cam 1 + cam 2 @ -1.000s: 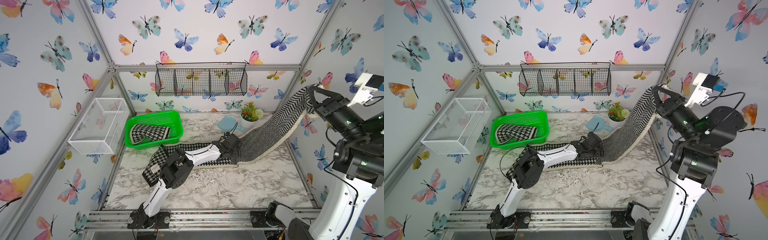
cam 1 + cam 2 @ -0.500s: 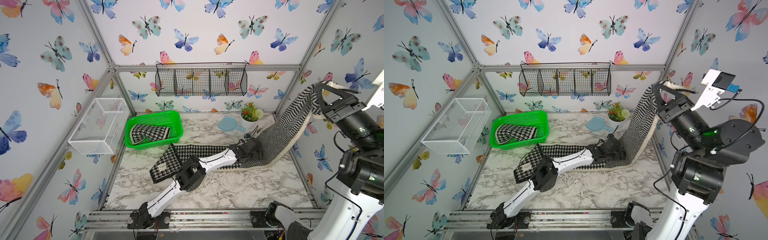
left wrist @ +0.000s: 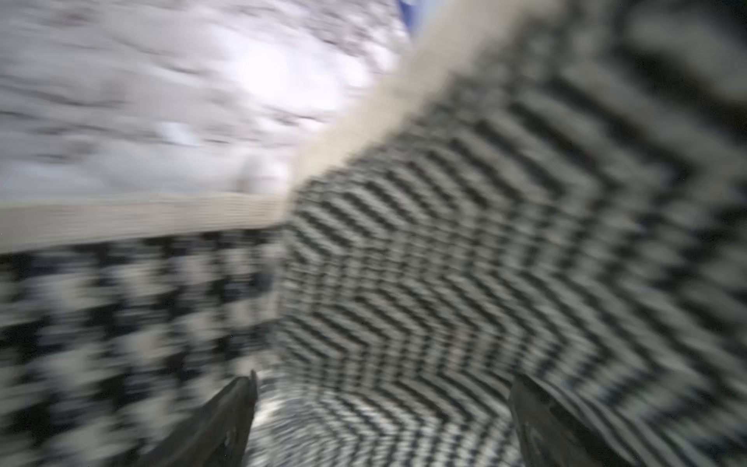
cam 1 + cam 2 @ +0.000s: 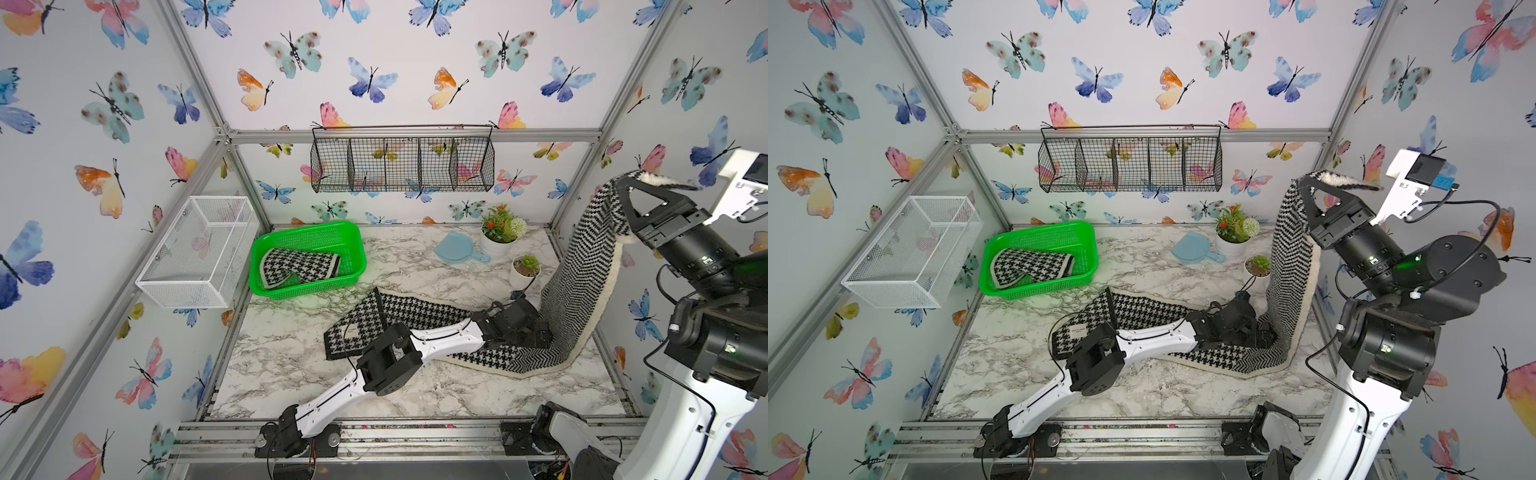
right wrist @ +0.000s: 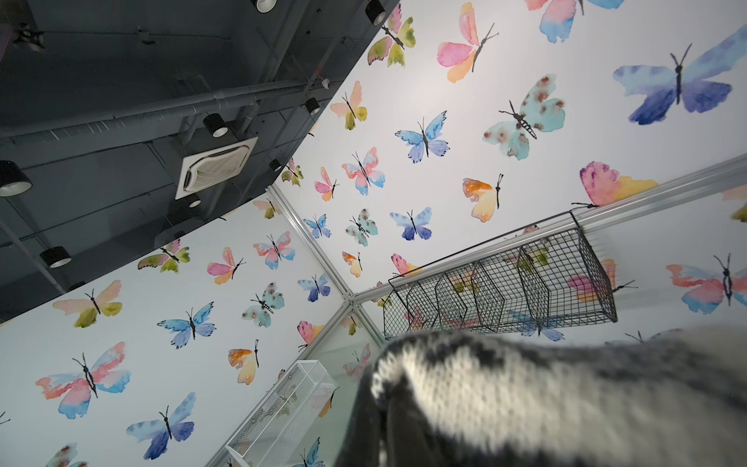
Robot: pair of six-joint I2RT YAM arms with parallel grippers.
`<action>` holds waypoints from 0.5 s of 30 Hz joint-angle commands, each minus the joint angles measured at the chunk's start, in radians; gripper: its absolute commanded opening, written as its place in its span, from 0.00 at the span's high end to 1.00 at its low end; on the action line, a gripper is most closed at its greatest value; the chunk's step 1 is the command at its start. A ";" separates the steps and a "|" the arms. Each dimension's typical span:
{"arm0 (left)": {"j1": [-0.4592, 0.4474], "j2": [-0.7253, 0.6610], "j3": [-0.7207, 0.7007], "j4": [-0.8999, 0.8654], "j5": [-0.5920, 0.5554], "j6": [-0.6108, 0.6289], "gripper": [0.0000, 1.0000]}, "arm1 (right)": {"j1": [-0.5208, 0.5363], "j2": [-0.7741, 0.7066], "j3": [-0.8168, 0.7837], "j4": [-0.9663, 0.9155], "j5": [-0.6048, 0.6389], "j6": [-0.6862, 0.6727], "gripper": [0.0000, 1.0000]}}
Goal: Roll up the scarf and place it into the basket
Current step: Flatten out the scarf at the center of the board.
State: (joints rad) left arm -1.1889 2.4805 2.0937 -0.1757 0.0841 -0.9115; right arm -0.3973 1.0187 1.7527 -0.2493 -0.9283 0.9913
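The scarf (image 4: 419, 316) is a long black-and-white knit, houndstooth at one end and chevron at the other. Its houndstooth end lies flat on the marble table, and the chevron part (image 4: 1291, 266) rises steeply at the right. High by the right wall, my right gripper (image 4: 624, 183) is shut on the scarf's top end, which drapes over the fingers in the right wrist view (image 5: 525, 396). My left gripper (image 4: 540, 332) sits low at the scarf's bend, open, with chevron knit between its spread fingers (image 3: 238, 404). The green basket (image 4: 305, 227) stands at the back left.
A folded houndstooth cloth (image 4: 297, 266) lies in the basket. A white mesh box (image 4: 195, 249) hangs on the left wall and a black wire rack (image 4: 403, 164) on the back wall. A blue scoop (image 4: 457, 249) and two potted plants (image 4: 500, 228) (image 4: 525, 268) stand at the back right.
My left gripper slid right along the scarf to its bend and opened wider. The right gripper held the top end almost still, while the scarf steepened and its flat end slid right.
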 commanded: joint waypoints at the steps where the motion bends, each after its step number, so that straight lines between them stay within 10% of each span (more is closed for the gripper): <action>1: 0.070 -0.199 -0.151 -0.004 -0.050 0.095 0.02 | 0.011 0.000 -0.026 0.051 -0.029 -0.017 0.99; 15: 0.103 -0.685 -0.606 -0.618 -0.567 0.260 0.02 | 0.027 -0.012 -0.150 0.075 -0.037 -0.055 0.99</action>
State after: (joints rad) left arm -1.0863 1.8191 1.5921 -0.6235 -0.3611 -0.6647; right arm -0.3779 1.0203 1.6173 -0.2321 -0.9463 0.9573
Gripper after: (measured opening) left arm 0.984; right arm 0.055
